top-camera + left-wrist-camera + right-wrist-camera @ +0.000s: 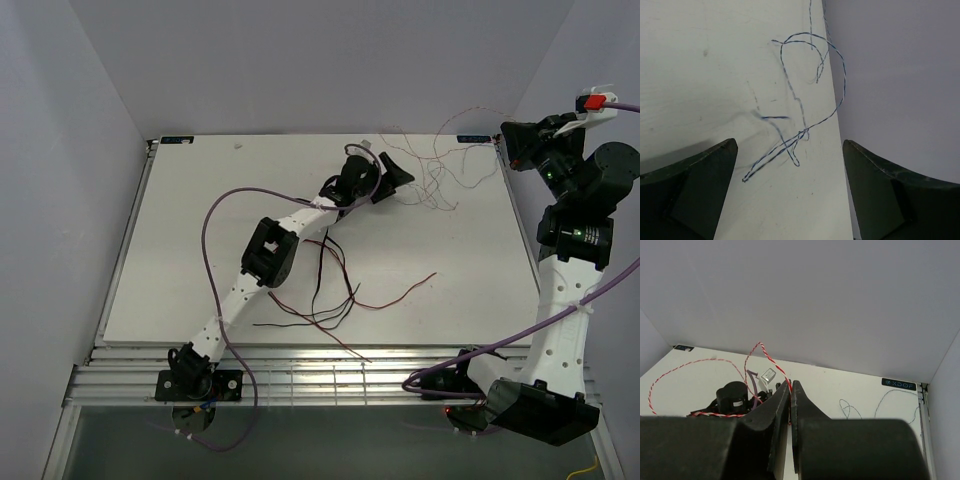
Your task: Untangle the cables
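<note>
The left gripper (789,150) stood released, its two fingers wide apart with nothing between them, reached out over the far right part of the table (170,250). Straight ahead of it, flat on the table just beyond the fingertips, lay the blue-and-white wire (790,90). This thin twisted strand crossed over itself roughly on the gripper's centre line, then ran away from the hand in a loose loop along the table's edge by the wall. Its long axis pointed nearly along the gripper's reach, not across the opening. I judge the fingers would have to come down over the crossing, or turn, to catch it squarely.

Left of that and nearer the arm bases, the dark red and black cables (330,295) sprawled in the near middle of the table. They crossed one another beside the left arm and lay well apart from both grippers. Farther right, the pale tangle (435,175) curled toward the far right corner, just beyond the left gripper; the blue-and-white strand seemed part of it.

At the right, the right gripper (790,384) hung raised by the far right corner, clenched. The red-and-white wire (762,347) was apparently pinched between its fingers and arched out toward the table. The left arm was plainly the nearer to the strands lying flat. The right, I judge, served to hold one strand up and away.
</note>
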